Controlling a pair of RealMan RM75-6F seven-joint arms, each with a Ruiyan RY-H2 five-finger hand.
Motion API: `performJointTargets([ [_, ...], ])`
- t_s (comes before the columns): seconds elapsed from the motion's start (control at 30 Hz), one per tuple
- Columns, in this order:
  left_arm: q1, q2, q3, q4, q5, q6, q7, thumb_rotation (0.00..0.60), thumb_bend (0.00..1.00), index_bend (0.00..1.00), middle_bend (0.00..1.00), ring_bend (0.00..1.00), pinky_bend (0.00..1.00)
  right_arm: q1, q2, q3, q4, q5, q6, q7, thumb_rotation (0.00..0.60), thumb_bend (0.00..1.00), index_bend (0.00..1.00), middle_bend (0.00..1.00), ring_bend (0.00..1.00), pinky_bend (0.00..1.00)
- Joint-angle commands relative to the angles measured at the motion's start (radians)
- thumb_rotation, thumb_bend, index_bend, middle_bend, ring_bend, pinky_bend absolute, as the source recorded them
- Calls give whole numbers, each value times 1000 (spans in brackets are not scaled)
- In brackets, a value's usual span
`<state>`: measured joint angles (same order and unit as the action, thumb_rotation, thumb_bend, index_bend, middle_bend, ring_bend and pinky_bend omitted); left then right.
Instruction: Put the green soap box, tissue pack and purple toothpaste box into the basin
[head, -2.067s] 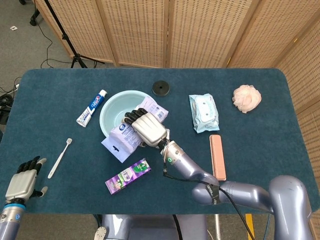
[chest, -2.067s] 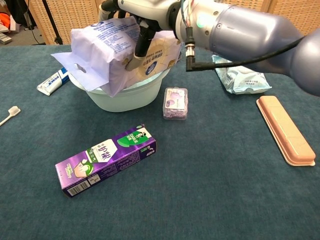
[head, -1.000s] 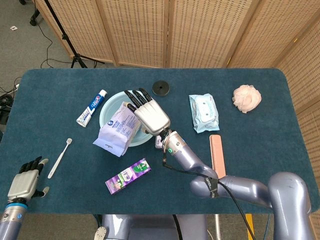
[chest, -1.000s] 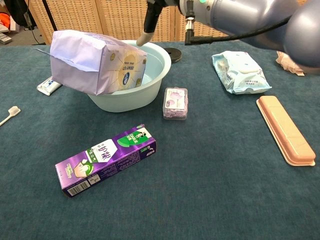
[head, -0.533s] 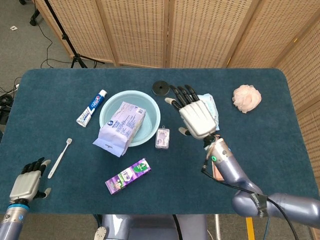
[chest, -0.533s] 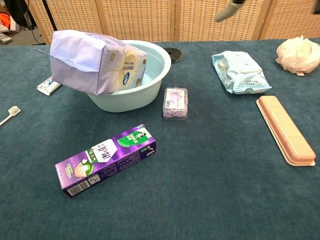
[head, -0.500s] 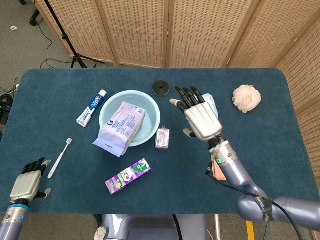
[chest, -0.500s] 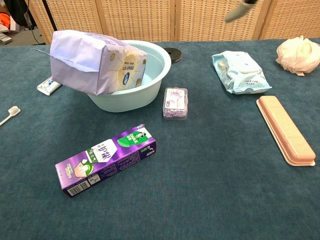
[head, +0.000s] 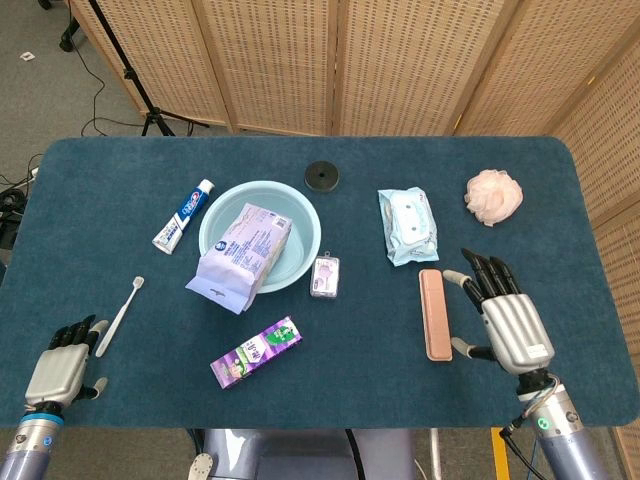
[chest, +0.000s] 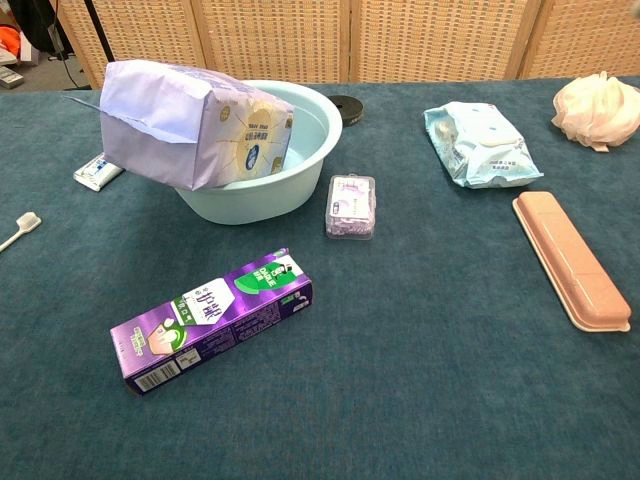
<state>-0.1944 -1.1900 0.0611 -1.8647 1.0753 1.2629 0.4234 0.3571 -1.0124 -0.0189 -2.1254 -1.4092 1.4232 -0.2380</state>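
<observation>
Tissue pack (head: 243, 255): one; lies tilted in the basin (head: 300, 205), its near end hanging over the basin's front-left rim.
Basin: one, pale blue, on the worktop (head: 120, 190).
Purple toothpaste box (head: 256, 352): one; flat on the worktop, in front of the basin and apart from it.
Small clear box (head: 324, 277): one, just to the right of the basin's front rim; purple contents show in the chest view.
Green soap box: cannot tell which thing it is.
Right robot hand (head: 510, 322): fingers spread apart, holding nothing, well right of the basin, just beside the pink case (head: 433, 313).
Left robot hand (head: 62, 369): fingers loosely apart, holding nothing, well to the front-left of the basin.
Views: both robot hands show only in the head view; the chest view shows neither.
Other things: one toothpaste tube (head: 184, 216) left of the basin, one toothbrush (head: 121, 313) to its front-left, one black disc (head: 322, 176) behind it, one wipes pack (head: 407, 226) and one pink sponge ball (head: 494, 195) to its right.
</observation>
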Motion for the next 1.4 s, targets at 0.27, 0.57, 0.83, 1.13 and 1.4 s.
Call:
performJointTargets([
  [0.27,2,-12,5,4,6,-2,13,600,291,78,0,0,0,-144,-61,-128,115,-67,15,109,600,105,194,0,0,15],
  [0.57,7,-21,5,1,17,12,26,600,291,77,0,0,0,-179,-73,-144,153,-143,17,151,600,105,194,0,0,15],
  [0.83,11,-26,12,3,27,12,35,600,292,77,0,0,0,-198,-73,-145,158,-184,13,153,600,105,194,0,0,16],
  [1.13,13,-36,17,-1,35,13,51,600,294,77,0,0,0,-202,-65,-138,154,-170,-28,139,600,105,194,0,0,15],
  [1.4,17,-30,14,-15,42,23,49,600,294,78,0,0,0,-210,-54,-132,141,-186,-35,142,600,105,194,0,0,16],
])
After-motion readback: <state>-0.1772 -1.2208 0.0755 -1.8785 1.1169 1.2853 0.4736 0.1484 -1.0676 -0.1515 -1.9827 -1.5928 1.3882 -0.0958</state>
